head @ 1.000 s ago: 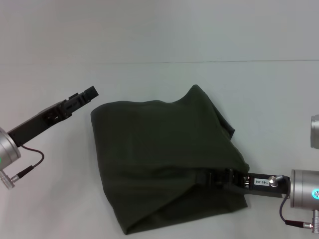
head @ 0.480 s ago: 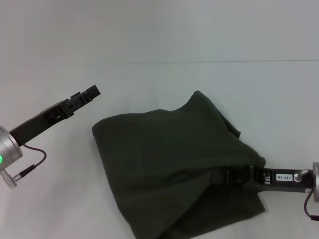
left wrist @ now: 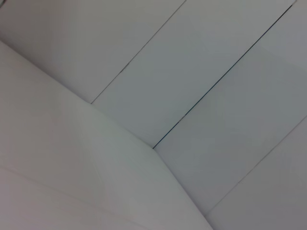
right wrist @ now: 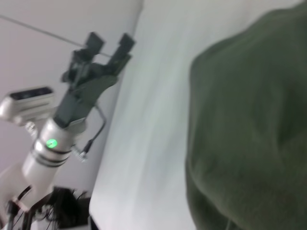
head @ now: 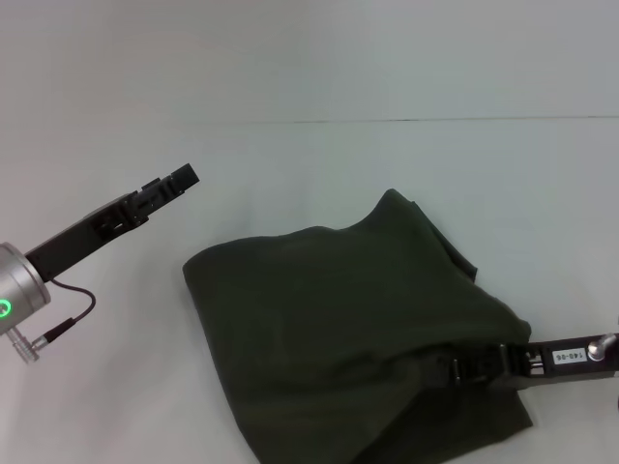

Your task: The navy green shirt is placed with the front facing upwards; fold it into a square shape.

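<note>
Your right gripper [head: 462,368] is clamped on the navy green shirt [head: 338,329].
The shirt lies bunched on the white table [head: 319,164]; your left gripper [head: 184,177], fingers parted, hovers well apart from its far left corner.

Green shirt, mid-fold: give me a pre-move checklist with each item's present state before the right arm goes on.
1. Right tool on the green shirt: ok, it is tucked under a raised fold near the shirt's right edge.
2. Tool state: cannot tell, cloth hides the fingers.
3. Left tool clear of the cloth: ok, open, off the shirt's upper left corner, not touching.
4. Shirt shape: not ok, it is bunched with a peak at the top, not square.
5. Shirt on the table: ok, though its lower edge runs out of the head view.
6. Chest lettering in view: not ok, only plain green shows.
</note>
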Available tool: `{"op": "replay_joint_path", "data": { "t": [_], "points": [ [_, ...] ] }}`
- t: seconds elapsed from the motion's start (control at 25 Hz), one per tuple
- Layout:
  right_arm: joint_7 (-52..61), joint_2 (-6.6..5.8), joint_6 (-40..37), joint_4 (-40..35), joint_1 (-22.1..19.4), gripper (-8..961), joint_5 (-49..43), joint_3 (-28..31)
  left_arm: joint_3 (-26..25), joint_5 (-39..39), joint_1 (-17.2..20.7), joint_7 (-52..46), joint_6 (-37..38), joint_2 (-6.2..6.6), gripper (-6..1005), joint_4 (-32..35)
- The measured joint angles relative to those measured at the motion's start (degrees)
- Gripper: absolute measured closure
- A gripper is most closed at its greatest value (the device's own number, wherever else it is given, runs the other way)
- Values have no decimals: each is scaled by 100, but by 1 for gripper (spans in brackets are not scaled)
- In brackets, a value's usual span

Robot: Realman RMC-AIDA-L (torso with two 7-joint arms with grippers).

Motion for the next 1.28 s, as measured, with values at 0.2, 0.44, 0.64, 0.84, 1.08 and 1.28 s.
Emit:
{"op": "replay_joint_path", "data": {
  "t": [0.2,0.44,0.64,0.84,1.08,1.28],
  "points": [
    [7,-84,-336,-206,69,918,-291,-16,7,-3,-26,9,-38,0,154,-26],
    [142,-245,-461,-296,238,914,-848,-19,16,-4,-31,9,-52,-1,154,-60],
    [234,-334,-483,-374,284,911,-1070,-26,17,-4,-22,9,-51,5,155,-111],
    [284,-373,-472,-391,335,908,-1241,-27,17,-4,-12,-1,-44,-3,154,-111],
    [544,-379,-526,-396,492,904,-1762,-29,17,-3,-20,-16,-44,5,151,-109],
    [514,-387,-891,-602,492,676,-1778,43,16,24,-31,-76,-25,25,149,-105]
  ]
}}
